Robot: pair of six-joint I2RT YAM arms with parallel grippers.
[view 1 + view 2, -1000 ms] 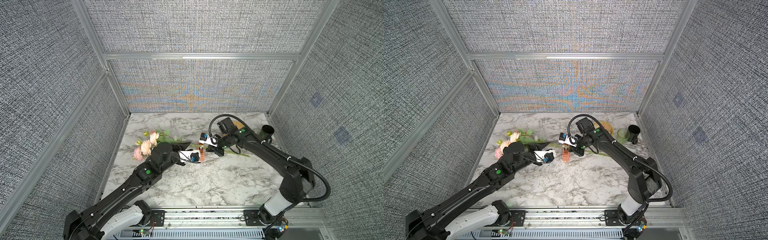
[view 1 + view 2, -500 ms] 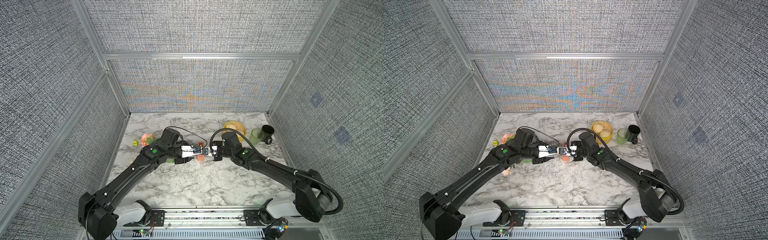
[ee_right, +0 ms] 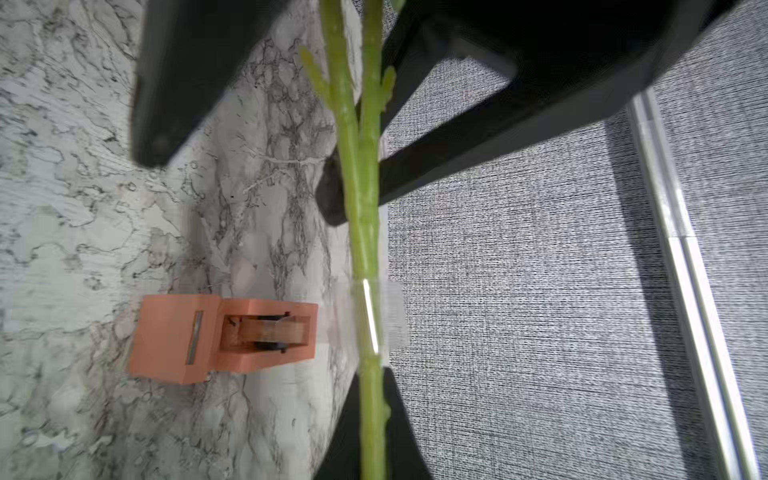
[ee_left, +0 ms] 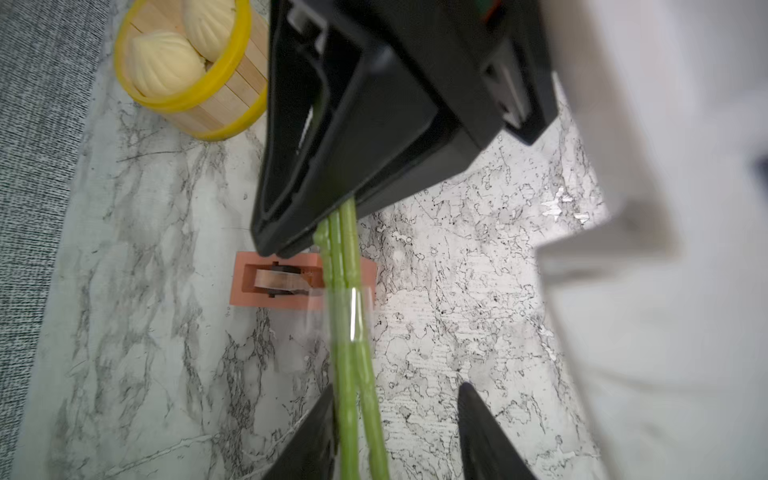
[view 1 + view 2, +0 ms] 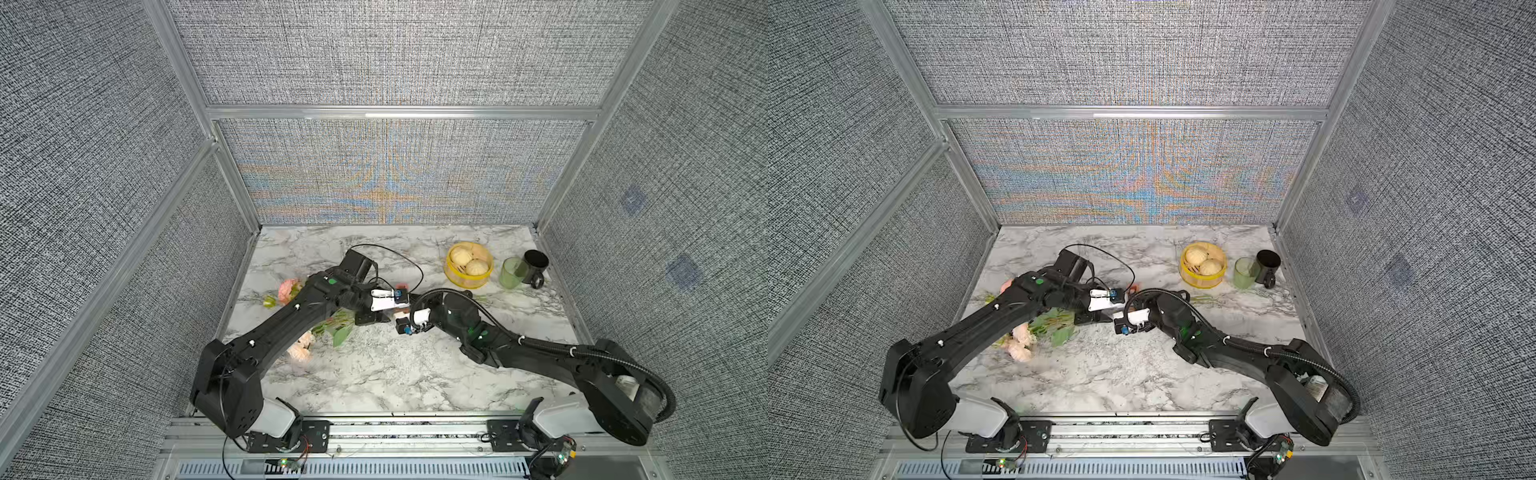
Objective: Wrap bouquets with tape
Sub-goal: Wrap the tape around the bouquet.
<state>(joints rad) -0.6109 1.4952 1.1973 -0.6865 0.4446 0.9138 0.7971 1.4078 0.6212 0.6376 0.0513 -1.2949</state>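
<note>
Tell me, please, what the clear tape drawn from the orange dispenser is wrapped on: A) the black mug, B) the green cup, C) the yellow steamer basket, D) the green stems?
D: the wrist views show clear tape glinting across the green stems beside the dispenser.

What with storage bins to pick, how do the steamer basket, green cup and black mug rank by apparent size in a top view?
1. steamer basket, clearly largest.
2. green cup and black mug look alike, so I leave them unranked.

Stems [image 4: 345, 332] near dispenser [image 4: 243, 286], left of basket [image 4: 226, 70]
</note>
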